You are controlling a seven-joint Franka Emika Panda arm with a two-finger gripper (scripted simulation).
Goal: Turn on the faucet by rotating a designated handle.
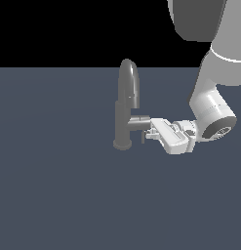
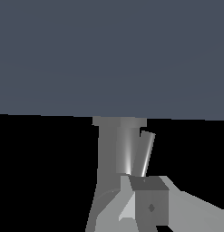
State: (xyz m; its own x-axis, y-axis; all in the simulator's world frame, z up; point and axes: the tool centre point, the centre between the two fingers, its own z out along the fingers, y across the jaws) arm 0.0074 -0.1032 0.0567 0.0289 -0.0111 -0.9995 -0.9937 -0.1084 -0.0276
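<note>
One faucet [image 1: 125,110] stands upright on the grey floor [image 1: 53,185], about at the centre in the exterior view. Its side stub points toward that view's right, the thin handle [image 1: 143,137] hanging at its end. Gripper [image 1: 152,130] sits immediately right, fingertips at the stub; jaw opening and grasp cannot be determined.

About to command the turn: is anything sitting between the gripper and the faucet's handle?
Nothing visible does. In the exterior view the gripper sits right at the end of the faucet's side stub, beside the thin handle. Whether they touch can't be told.
</note>
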